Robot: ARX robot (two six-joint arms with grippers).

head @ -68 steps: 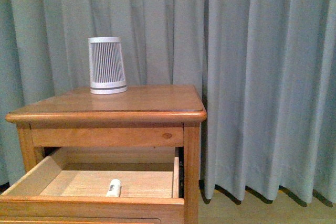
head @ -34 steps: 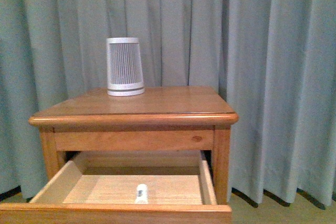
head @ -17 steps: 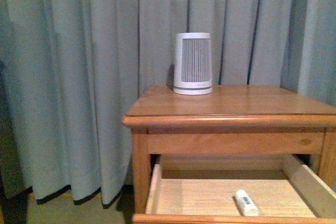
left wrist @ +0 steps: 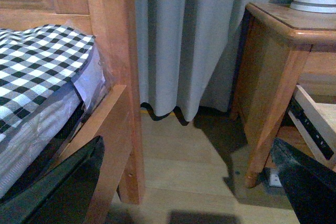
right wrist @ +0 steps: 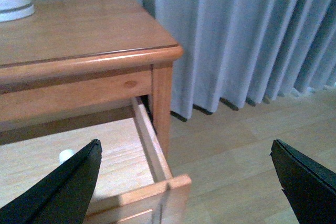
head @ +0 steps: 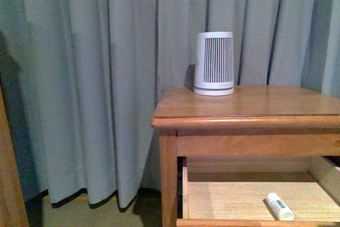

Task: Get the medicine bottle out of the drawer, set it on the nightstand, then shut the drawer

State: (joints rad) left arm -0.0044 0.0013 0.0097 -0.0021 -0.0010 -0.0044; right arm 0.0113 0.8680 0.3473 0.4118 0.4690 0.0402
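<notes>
Curtains [head: 79, 78] are seen behind nightstand [head: 244, 122]; medicine bottle [head: 280, 206] is not yet taken from open drawer [head: 223, 198], lower right; left gripper [left wrist: 186, 142], right gripper [right wrist: 185, 142] are spread empty.

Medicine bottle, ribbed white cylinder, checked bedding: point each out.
medicine bottle [head: 280, 206], front view, middle of its body.
ribbed white cylinder [head: 213, 63], front view, striped side.
checked bedding [left wrist: 37, 61], left wrist view, top surface.

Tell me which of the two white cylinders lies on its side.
The tiny medicine bottle in the open drawer lies flat; the big ribbed cylinder stands upright on the nightstand.
</notes>
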